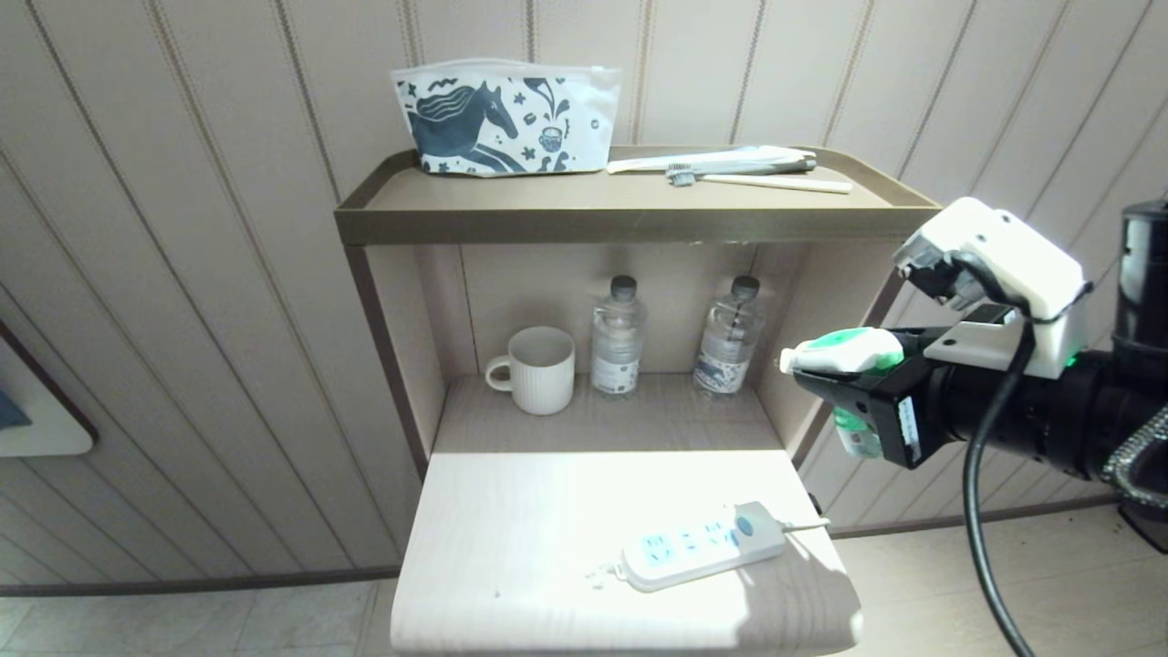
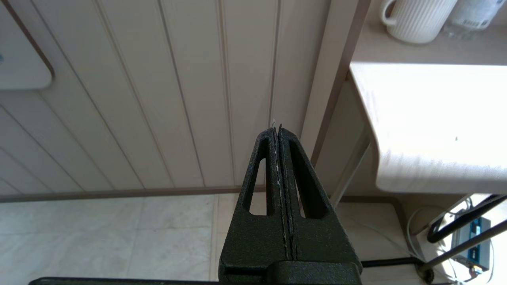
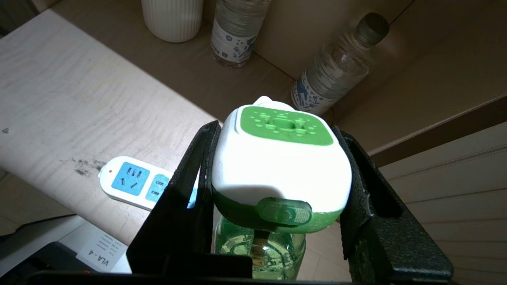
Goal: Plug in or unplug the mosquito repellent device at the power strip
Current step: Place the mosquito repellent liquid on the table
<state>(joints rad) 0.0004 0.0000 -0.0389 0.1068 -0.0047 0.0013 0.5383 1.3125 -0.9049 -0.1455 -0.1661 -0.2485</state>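
My right gripper (image 1: 844, 370) is shut on the mosquito repellent device (image 3: 281, 170), a white body with a green face and a green liquid bottle (image 3: 259, 247) hanging below. It hangs in the air at the right of the stand, above and to the right of the power strip (image 1: 703, 545). The strip lies flat on the lower tabletop (image 1: 511, 566) near its front right, sockets up, all of them bare; its far end shows in the right wrist view too, power strip (image 3: 130, 182). My left gripper (image 2: 277, 132) is shut and empty, low beside the stand's left, out of the head view.
A ribbed white mug (image 1: 538, 370) and two clear water bottles (image 1: 617, 338) (image 1: 730, 336) stand in the recess behind the tabletop. The top shelf (image 1: 630, 214) carries a horse-print pouch (image 1: 506, 117) and toothbrushes (image 1: 757, 173). A panelled wall stands behind, tiled floor below.
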